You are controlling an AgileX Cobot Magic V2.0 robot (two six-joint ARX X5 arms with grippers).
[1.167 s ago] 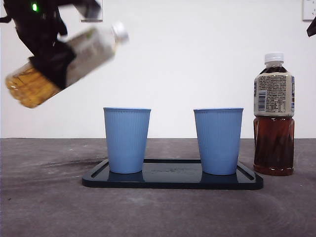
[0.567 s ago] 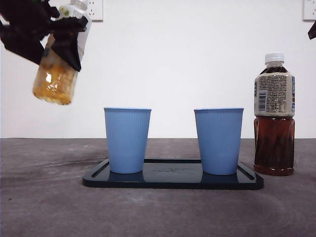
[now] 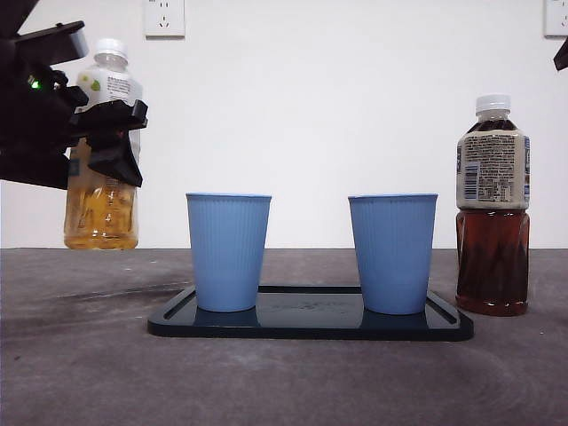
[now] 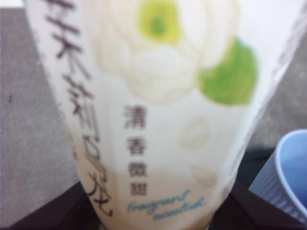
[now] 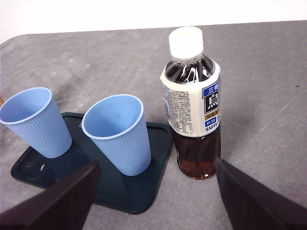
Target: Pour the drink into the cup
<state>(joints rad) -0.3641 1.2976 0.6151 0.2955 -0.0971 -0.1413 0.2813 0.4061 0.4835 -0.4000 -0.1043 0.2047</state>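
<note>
The left gripper [image 3: 111, 142] pinches the pale tea bottle [image 3: 102, 191] around its middle, holding it upright off the left end of the tray [image 3: 311, 327], which sits on the grey table [image 3: 284, 382]. Its white cap [image 3: 111, 46] looks screwed on, and the base hangs at about the table's far edge line; whether it rests on the surface I cannot tell. The left wrist view shows only the blurred flower label and the rim of a cup just beside it.

The left cup [image 3: 228, 252] stands at the tray's left end and the right cup [image 3: 392, 253] at its right end, both upright and well apart.

Off the tray's right end stands the dark tea bottle [image 3: 493, 206], capped and untouched. The right gripper [image 5: 153, 191] hovers to the right of it with jaws spread wide and nothing between them.

The main risk, in my judgement, is the cap: tipped as it is, no drink would flow. A light cup is also easily toppled if the neck or gripper clips its rim while swinging in. A steep tilt from well above could send tea past the rim onto the tray.
</note>
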